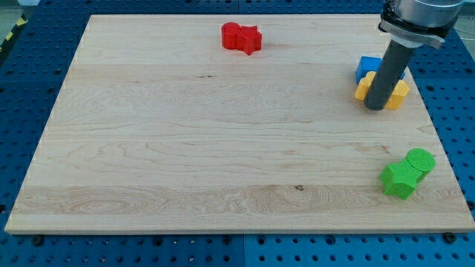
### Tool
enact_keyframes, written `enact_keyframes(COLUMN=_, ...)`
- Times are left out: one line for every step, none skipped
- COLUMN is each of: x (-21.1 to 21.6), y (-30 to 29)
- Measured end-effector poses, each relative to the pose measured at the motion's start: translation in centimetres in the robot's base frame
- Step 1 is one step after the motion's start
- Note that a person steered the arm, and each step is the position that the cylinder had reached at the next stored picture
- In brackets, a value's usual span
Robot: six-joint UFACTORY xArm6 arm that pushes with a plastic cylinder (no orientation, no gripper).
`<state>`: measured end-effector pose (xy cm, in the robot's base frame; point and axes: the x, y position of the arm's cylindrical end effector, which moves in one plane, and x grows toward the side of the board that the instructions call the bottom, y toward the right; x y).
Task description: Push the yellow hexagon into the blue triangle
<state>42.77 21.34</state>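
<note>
- My tip [375, 108] is a bare rod end with nothing to open or close and it holds nothing; it rests on the wooden board [223, 148] near the view's right edge
- The yellow block [396, 93] sits right behind my tip, showing on both sides of the rod, seemingly touching it; its shape is partly hidden
- The blue block [367, 67] lies just beyond the yellow one, toward the view's top, touching it or nearly so
- Two green blocks [407, 173] sit together below my tip, near the board's lower right corner, well apart from it
- Two red blocks [242, 37] lie far to the view's left of my tip, close to the top edge
</note>
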Motion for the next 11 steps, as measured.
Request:
enact_keyframes(x=0.2, y=0.8)
enact_keyframes(x=1.5, y=2.1)
enact_keyframes(x=2.4, y=3.5)
enact_keyframes(x=2.3, y=5.3)
enact_keyframes(x=1.5, y=5.6)
enact_keyframes(x=1.3, y=5.6)
enact_keyframes(x=1.2, y=5.5)
enact_keyframes(x=0.8, y=5.5)
enact_keyframes(x=0.6, y=5.5)
enact_keyframes(x=0.6, y=6.2)
enact_keyframes(x=0.6, y=6.3)
